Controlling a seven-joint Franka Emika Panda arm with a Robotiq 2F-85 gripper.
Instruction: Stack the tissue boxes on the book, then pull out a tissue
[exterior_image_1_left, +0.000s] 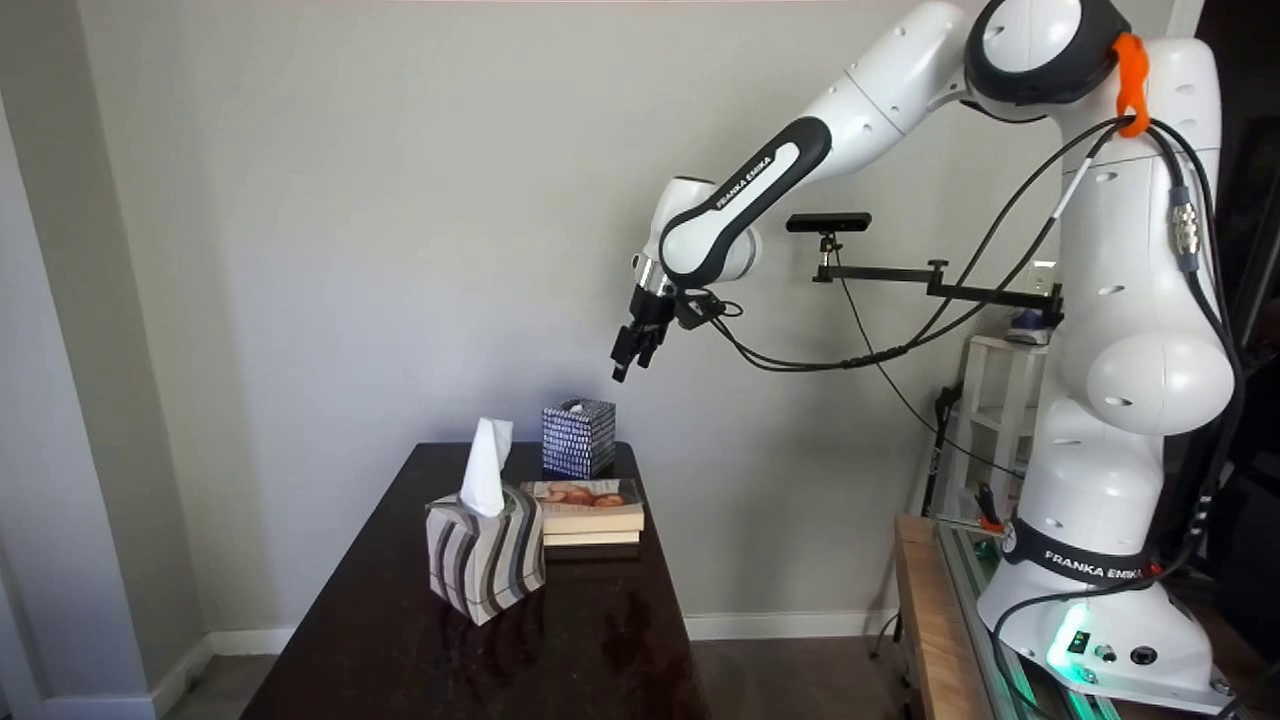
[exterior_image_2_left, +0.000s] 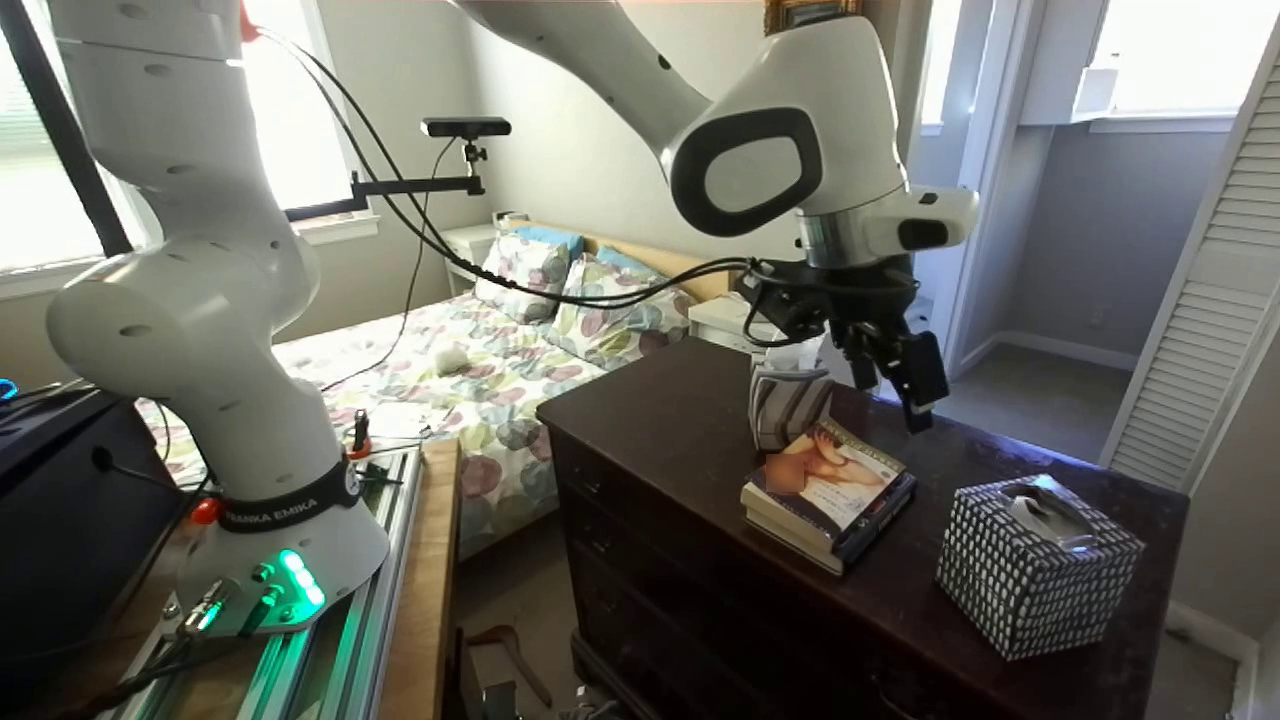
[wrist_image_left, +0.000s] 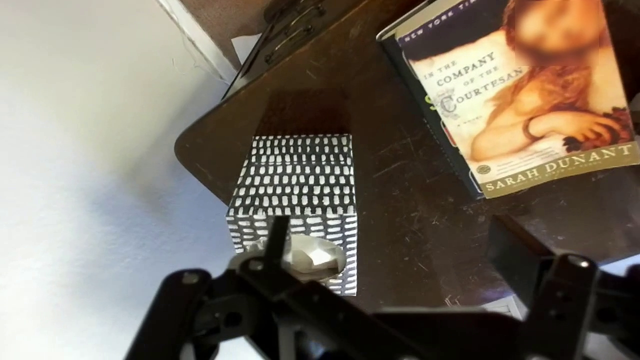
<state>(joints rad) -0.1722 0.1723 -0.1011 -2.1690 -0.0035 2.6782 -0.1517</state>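
"Books (exterior_image_2_left: 832, 490) are our landmark. Where's everything else?"

"Striped tissue box (exterior_image_1_left: 485, 560) just beside them; dark patterned tissue box (exterior_image_2_left: 1035, 575) apart, on their opposite side. Neither is stacked yet."

"And the end effector (wrist_image_left: 390, 225)?"

"Higher than the books, spread wide and holding nothing."

"How will those boxes handle?"

"Light, I'd judge, with thin walls that probably buckle if squeezed hard. Grip opposite side faces, below the top, and spare the tissue (exterior_image_1_left: 488, 465) poking up from the striped box."

Striped tissue box (exterior_image_1_left: 485, 555): grey, brown, cream. Dashed tissue box (exterior_image_2_left: 1040, 575): white on black. Hand (exterior_image_1_left: 631, 369): black.
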